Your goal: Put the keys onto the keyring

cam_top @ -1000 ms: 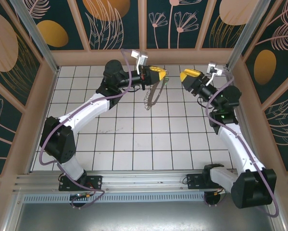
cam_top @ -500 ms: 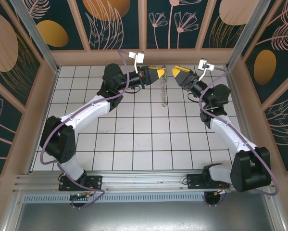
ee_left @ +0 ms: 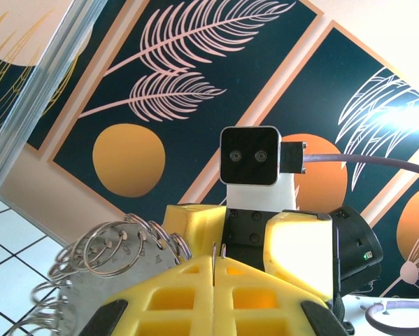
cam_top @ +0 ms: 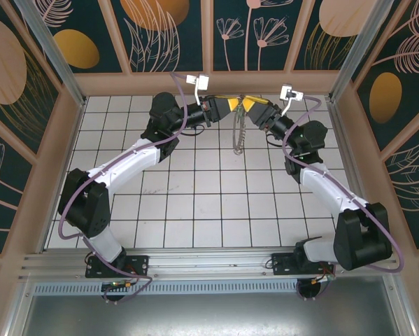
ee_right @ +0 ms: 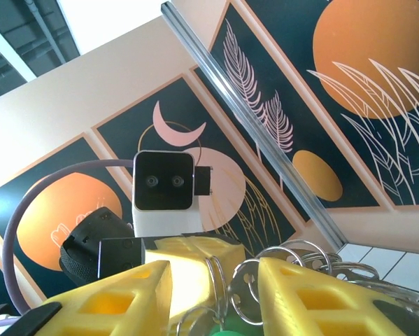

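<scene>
left pincer (cam_top: 231, 106) clamped shut on the top of the keyring (cam_top: 240, 136), which dangles long-axis-down over the far end of the bench (cam_top: 195, 203) | right pincer (cam_top: 250, 105) nose-to-nose with it, jaws about half apart, ring loops and the green key (ee_right: 219, 330) sitting in the gap | can't tell if anything's actually pinched

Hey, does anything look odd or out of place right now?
Nothing spilled or damaged. One oddity: the keyring dangles in midair over the table, pinched by the left gripper, with the right gripper straddling its top.
</scene>
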Motion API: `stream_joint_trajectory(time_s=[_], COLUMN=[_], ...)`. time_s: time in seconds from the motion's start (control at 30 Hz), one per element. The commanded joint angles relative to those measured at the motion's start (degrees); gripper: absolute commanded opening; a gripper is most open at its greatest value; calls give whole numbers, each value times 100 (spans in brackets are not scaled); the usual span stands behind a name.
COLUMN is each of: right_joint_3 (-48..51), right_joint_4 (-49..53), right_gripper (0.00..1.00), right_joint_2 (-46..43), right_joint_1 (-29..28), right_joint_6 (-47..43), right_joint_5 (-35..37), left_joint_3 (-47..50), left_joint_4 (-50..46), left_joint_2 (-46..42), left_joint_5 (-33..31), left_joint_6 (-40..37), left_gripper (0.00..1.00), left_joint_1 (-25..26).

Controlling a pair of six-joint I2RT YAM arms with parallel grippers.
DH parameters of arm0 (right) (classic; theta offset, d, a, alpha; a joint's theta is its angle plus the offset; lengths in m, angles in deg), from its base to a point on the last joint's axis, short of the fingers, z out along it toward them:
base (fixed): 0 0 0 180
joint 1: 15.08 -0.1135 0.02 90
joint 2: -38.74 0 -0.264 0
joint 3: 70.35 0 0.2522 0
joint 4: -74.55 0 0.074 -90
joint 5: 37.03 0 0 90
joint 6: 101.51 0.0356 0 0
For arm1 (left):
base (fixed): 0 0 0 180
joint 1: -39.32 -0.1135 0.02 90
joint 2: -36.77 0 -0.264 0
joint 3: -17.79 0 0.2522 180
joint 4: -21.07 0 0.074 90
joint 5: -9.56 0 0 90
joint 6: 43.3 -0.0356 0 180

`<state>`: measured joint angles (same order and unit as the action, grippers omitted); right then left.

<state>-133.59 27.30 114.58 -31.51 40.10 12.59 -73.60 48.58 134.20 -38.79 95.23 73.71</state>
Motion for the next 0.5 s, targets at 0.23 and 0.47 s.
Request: stream_joint_trajectory(time_s=[0.23,0.47], right_joint_3=[-229,-217], right_joint_4=[-397,-378], right_gripper=[22,15], right_joint_2=[150,170], right_joint_1=[-124,-154], right_joint_6=[61,57], right_joint_5=[-125,-146], left_joint_3=[-69,-51], left_joint_4=[153,178], left_joint_2=[-22,-18], left_joint_5=[-25,-10], left_joint_6=[51,59], left_gripper=[0,0], left_joint_1=[-47,-41])
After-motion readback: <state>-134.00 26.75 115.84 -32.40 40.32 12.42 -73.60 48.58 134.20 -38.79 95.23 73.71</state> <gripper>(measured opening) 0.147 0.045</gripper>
